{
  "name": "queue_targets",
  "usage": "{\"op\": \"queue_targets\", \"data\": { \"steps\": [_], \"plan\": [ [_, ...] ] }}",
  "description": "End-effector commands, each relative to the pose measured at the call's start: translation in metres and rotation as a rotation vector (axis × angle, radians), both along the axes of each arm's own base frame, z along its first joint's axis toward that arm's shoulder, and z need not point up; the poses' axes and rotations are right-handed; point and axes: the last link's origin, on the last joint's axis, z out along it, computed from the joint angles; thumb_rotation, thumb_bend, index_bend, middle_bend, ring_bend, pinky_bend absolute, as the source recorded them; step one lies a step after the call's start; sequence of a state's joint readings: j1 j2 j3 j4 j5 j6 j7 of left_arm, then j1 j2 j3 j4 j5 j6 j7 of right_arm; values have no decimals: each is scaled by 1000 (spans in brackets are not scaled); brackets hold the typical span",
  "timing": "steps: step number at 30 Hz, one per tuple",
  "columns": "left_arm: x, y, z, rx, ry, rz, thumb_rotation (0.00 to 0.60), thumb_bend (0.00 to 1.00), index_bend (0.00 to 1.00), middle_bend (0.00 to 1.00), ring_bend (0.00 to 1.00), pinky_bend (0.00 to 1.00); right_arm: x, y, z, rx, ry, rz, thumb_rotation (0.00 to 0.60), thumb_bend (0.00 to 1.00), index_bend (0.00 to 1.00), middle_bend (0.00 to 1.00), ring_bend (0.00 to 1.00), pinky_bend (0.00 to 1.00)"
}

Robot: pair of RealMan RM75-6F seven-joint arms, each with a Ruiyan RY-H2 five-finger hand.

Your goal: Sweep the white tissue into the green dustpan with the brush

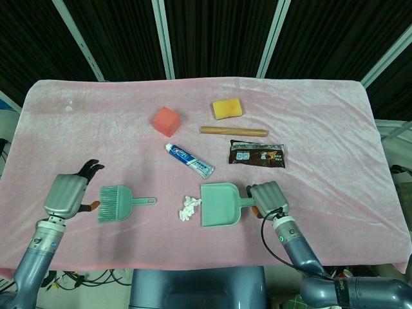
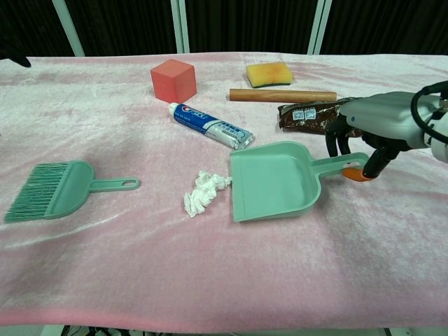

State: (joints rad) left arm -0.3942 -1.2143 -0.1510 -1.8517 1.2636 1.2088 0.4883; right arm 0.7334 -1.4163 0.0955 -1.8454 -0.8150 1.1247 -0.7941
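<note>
The white tissue (image 1: 189, 207) (image 2: 203, 192) lies crumpled on the pink cloth, just off the left lip of the green dustpan (image 1: 219, 205) (image 2: 272, 181). My right hand (image 1: 268, 197) (image 2: 381, 122) grips the dustpan's handle between its fingers and orange-tipped thumb. The green brush (image 1: 114, 203) (image 2: 59, 189) lies flat to the left of the tissue, bristles pointing left and handle pointing right. My left hand (image 1: 67, 194) hovers right beside the bristles, holding nothing, its dark fingers loosely bent and apart.
Behind the dustpan lie a toothpaste tube (image 1: 190, 161), a brown snack packet (image 1: 257, 154), a wooden stick (image 1: 233, 131), a red cube (image 1: 166, 121) and a yellow sponge (image 1: 227, 109). The table's front edge (image 1: 193, 265) runs close below both hands.
</note>
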Motion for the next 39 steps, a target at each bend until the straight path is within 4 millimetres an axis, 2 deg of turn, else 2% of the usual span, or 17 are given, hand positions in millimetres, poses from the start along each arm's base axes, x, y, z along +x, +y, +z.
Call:
{"op": "queue_targets", "data": {
  "steps": [1, 6, 17, 27, 39],
  "plan": [
    [15, 10, -20, -47, 9, 1, 600, 130, 361, 390, 872, 1000, 0, 0, 1, 2, -1, -2, 600, 472, 695, 656, 885, 955],
    [22, 16, -44, -100, 38, 45, 600, 132, 370, 402, 886, 1000, 0, 0, 2, 2, -2, -7, 600, 473, 695, 656, 886, 955],
    [32, 22, -89, -178, 70, 114, 600, 200, 405, 420, 888, 1000, -5, -2, 4, 3, 3, -19, 600, 472, 695, 656, 886, 955],
    [33, 29, -109, -193, 99, 147, 600, 252, 434, 445, 892, 1000, -10, -4, 6, 4, 6, -30, 600, 472, 695, 656, 886, 955],
    [38, 31, -131, -232, 113, 156, 600, 254, 449, 456, 892, 1000, -15, -6, 10, -2, 4, -44, 600, 472, 695, 656, 886, 955]
  ]
}}
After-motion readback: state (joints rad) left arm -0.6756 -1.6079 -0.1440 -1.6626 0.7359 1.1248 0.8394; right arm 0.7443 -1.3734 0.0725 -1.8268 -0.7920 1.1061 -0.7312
